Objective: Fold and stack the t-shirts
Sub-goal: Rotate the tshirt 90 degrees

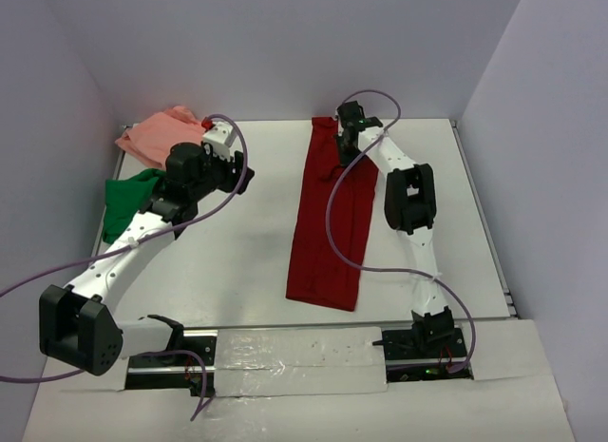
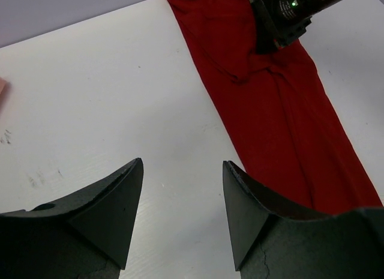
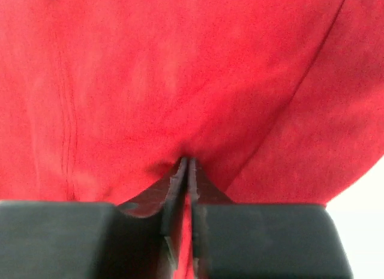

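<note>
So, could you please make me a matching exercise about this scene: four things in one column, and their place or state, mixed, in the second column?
Things:
1. dark red t-shirt
2. green t-shirt
3. pink t-shirt
4. left gripper

Place or state:
a. open, holding nothing
b. crumpled in the far left corner of the table
c. folded into a long strip, far end pinched by the right gripper
d. bunched at the table's left edge, short of the corner

Pairs: 1-c, 2-d, 3-b, 4-a.
</note>
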`<state>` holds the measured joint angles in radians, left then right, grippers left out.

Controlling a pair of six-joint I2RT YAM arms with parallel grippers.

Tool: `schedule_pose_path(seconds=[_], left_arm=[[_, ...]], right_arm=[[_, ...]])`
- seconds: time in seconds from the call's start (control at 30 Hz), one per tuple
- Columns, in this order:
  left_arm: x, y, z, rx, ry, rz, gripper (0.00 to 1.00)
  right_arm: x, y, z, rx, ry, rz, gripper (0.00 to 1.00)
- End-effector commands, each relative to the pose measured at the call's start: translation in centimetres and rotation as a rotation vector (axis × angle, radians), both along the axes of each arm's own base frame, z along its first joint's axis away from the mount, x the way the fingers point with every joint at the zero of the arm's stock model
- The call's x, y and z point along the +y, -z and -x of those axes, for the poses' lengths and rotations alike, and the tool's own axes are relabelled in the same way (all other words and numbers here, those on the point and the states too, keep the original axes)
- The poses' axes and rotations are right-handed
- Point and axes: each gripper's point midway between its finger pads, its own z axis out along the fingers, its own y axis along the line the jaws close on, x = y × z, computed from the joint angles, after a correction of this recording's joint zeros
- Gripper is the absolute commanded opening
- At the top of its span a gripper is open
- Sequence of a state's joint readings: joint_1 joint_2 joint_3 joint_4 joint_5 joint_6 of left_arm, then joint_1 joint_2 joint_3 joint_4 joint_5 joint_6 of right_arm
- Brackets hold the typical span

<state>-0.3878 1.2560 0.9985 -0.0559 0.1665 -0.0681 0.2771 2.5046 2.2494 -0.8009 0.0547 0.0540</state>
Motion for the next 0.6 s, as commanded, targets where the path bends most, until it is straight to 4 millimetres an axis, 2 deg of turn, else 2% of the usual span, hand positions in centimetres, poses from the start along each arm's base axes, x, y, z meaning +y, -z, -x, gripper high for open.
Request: schedule_pose_path(seconds=[0.0,0.03,0.07,0.1,0.13,0.17,0.2,0.23,0.27,0.33,0.37,0.5,0.57], left_arm=[[-0.7,-1.5,0.5,-0.039,0.051,0.045,0.64],[-0.8,-1.4,0.7,-0.038,0.064,0.049,0.64],[-1.0,-1.2,1.0,-0.033,0.078,0.053,0.64],[-1.5,-1.2,1.5,-0.031,0.118,0.057,0.64],[-1.7,-1.0,1.8,-0.026,0.135,0.059,0.64],[-1.9,-1.0,2.1,-0.023,0.147,0.063,0.64],[-2.2,-0.6,2.6,-0.014,0.182,0.065,0.64],[-2.3,-0.8,2.8,-0.022,0.192,0.066,0.64],[-2.4,-0.7,2.9,-0.024,0.201,0.064,0.64],[-2.5,-0.1,3.6,-0.018,0.23,0.058,0.64],[-2.7,-0.4,3.5,-0.043,0.237,0.062,0.64],[-3.9,1.3,5.0,0.005,0.344,0.069,0.65],[-4.8,3.1,6.0,0.072,0.403,0.084,0.65]], right_arm=[[0.5,-3.6,2.4,-0.028,-0.057,-0.034,0.16],[0.6,-7.9,1.9,-0.144,-0.064,-0.063,0.27],[0.5,-9.6,2.3,-0.191,-0.069,-0.071,0.37],[0.0,-8.8,4.0,-0.179,-0.069,-0.066,0.45],[-0.1,-14.1,3.8,-0.33,-0.068,-0.094,0.52],[-0.5,-15.7,4.3,-0.38,-0.097,-0.071,0.57],[-0.9,-16.1,5.3,-0.394,-0.102,-0.061,0.61],[-1.3,-17.7,5.7,-0.434,-0.093,-0.055,0.63],[-1.9,-20.9,6.7,-0.499,-0.087,-0.055,0.63],[-2.4,-21.9,8.4,-0.511,-0.099,-0.053,0.64],[-2.7,-24.1,9.5,-0.554,-0.092,-0.067,0.64],[-2.6,-23.3,13.3,-0.484,-0.153,-0.093,0.64],[-2.4,-21.7,15.1,-0.392,-0.174,-0.106,0.63]])
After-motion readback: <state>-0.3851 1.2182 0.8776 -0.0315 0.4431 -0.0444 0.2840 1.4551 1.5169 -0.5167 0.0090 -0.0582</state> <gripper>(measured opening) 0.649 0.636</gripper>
